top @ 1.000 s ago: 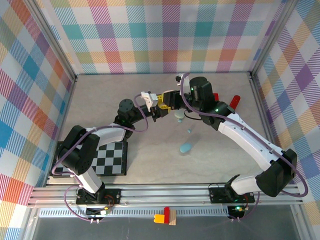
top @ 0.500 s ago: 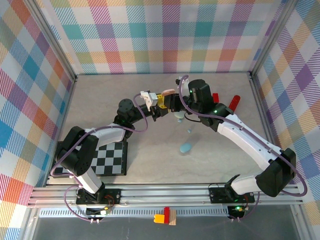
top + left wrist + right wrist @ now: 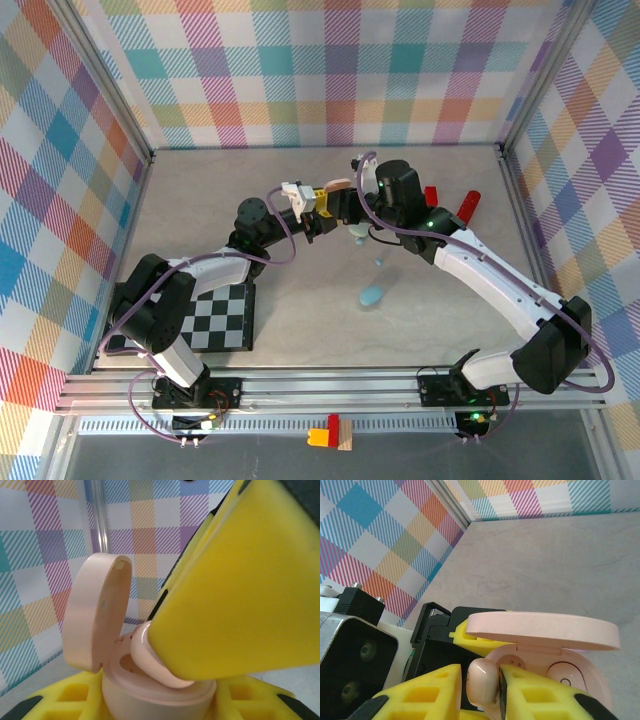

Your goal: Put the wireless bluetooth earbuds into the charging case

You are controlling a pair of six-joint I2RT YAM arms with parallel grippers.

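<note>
Right gripper (image 3: 481, 690) side-pinches the tiny, probably slippery pink plastic earbud (image 3: 482, 677); left gripper (image 3: 157, 705) clamps the oval pink case (image 3: 545, 645).

Robot lab test cell — plaid-print walls (image 3: 330, 70) box in a grey tabletop (image 3: 200, 200), aluminium rail (image 3: 330, 392) at 6 o'clock, checkerboard board (image 3: 228, 318) at 8 o'clock.

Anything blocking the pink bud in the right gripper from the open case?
Nothing visible. The lid stands open and the pink earbud in the right gripper is at the mouth of the pink case.
</note>
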